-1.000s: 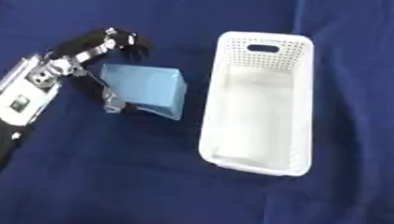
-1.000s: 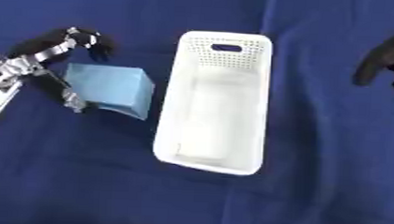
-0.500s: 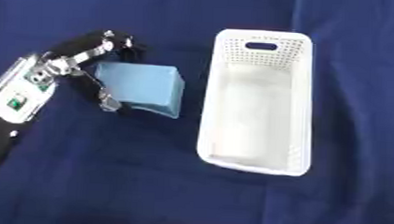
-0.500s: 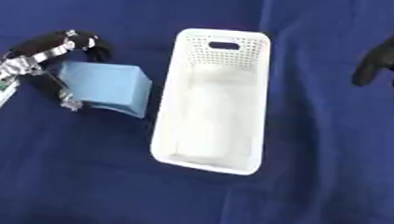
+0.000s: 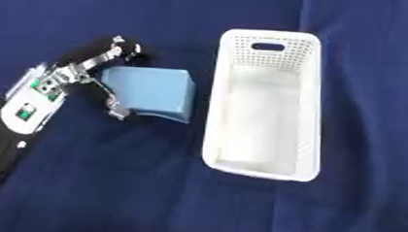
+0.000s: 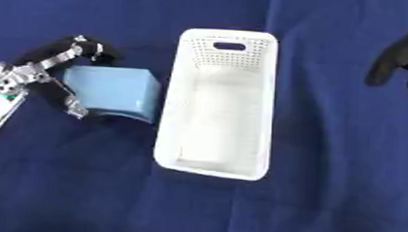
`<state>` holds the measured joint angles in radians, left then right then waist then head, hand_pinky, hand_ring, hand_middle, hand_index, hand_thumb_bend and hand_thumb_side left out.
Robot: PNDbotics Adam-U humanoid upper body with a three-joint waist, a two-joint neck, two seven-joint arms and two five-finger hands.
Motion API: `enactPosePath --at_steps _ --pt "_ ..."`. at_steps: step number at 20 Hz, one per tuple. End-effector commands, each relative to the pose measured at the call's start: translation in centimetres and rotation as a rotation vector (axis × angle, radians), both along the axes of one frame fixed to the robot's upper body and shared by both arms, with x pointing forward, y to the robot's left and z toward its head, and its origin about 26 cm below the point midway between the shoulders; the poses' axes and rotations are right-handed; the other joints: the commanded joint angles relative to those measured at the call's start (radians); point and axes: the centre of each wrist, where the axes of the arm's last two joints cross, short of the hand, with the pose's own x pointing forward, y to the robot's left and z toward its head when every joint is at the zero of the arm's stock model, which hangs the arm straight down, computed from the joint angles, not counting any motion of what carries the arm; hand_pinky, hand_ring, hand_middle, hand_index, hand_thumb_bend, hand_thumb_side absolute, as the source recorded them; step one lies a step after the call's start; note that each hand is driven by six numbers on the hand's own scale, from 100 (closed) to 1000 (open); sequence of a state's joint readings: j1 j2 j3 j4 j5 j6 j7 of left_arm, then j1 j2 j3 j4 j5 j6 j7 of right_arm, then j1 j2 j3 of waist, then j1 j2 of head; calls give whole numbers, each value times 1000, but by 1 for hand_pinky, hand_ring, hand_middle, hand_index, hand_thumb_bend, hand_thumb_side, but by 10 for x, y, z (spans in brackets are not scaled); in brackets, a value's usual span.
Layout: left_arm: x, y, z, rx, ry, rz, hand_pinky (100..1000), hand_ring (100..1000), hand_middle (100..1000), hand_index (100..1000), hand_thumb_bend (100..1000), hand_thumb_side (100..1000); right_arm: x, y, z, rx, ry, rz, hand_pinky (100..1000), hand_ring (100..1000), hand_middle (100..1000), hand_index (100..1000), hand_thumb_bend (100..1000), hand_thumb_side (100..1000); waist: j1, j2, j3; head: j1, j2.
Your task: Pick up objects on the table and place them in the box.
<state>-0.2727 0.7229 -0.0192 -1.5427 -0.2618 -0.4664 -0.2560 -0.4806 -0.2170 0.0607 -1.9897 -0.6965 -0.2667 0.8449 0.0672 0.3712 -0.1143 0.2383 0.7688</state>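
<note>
Where the dark blue cloth is covering the table, it is filling both views from edge to edge, so nothing of the room around it is showing. One white box is lying on the cloth, long and narrow, its walls perforated near the far end and a handle slot cut there; only its bare white floor is showing inside. One light blue block is sitting on the cloth just beside the box's left wall, not inside it. The robot's left hand is reaching in from the lower left, its arm cut off by the frame; its fingers and thumb are spread around the block's left side, one above the far corner and one at the near corner, but whether they are actually touching it is hard to tell. The right hand is appearing only as a dark shape at the right edge, mostly cut off, and I cannot tell how its fingers are set.
</note>
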Motion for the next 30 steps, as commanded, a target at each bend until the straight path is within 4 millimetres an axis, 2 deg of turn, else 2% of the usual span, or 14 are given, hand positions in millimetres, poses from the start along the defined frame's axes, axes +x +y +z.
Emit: enactPosePath --at_steps 1,4,6,9,10,11,13,18,19,20,21,22,23,30 --pt "0 -9 -12 -23 16 7 359 494 536 817 952 523 -1 1 7 3 -71 17 621 732 811 867 100 791 -4 -7 -7 5 -9" --pt "0 -13 -15 -38 18 5 352 487 531 815 933 531 -1 2 8 0 -72 20 621 732 810 867 100 791 -2 -6 -10 3 -15" --pt "0 -15 -16 -45 20 3 344 482 528 814 876 561 -1 2 8 -2 -73 22 621 732 810 867 100 791 0 -6 -13 0 -20" --pt "0 -18 -15 -53 11 -12 339 473 520 806 648 639 -1 3 9 -6 -74 26 620 728 809 867 100 792 6 -6 -16 -3 -27" --pt "0 -18 -15 -52 7 -22 338 472 519 810 667 635 -1 3 9 -8 -73 27 620 728 809 867 100 793 7 -6 -16 -3 -28" --pt "0 -19 -14 -53 -3 -37 325 462 510 794 569 653 -1 3 9 -11 -73 28 618 724 809 868 100 792 9 -6 -17 -4 -32" --pt "-1 -18 -13 -59 -20 -60 302 444 495 779 494 664 -1 3 9 -16 -72 30 617 721 809 868 100 793 12 -7 -17 -7 -37" --pt "-2 -11 -5 -61 -66 -82 273 420 476 757 453 661 -2 3 8 -23 -66 32 614 717 809 869 100 793 18 -9 -13 -12 -44" --pt "-3 -8 -2 -51 -79 -77 205 382 454 716 450 646 -2 3 8 -25 -64 31 614 716 809 869 100 793 19 -10 -12 -14 -45" --pt "-3 -5 2 -39 -95 -70 243 402 465 738 450 654 -2 2 8 -26 -63 29 614 716 809 869 100 793 19 -11 -10 -15 -46" --pt "-4 0 7 -26 -116 -58 100 307 403 628 436 570 -2 2 7 -26 -61 27 613 715 809 869 100 792 20 -13 -8 -16 -45" --pt "-4 4 12 -17 -138 -46 100 307 403 628 436 570 -2 1 7 -27 -60 26 613 715 809 869 100 792 21 -14 -6 -17 -45" --pt "-5 8 17 -5 -159 -34 100 274 382 584 435 504 -2 1 7 -28 -59 24 613 714 809 869 100 793 21 -15 -5 -18 -44" --pt "-7 22 29 76 -215 10 100 297 398 594 464 526 -2 0 6 -30 -56 19 608 706 810 870 100 794 21 -18 3 -22 -40"
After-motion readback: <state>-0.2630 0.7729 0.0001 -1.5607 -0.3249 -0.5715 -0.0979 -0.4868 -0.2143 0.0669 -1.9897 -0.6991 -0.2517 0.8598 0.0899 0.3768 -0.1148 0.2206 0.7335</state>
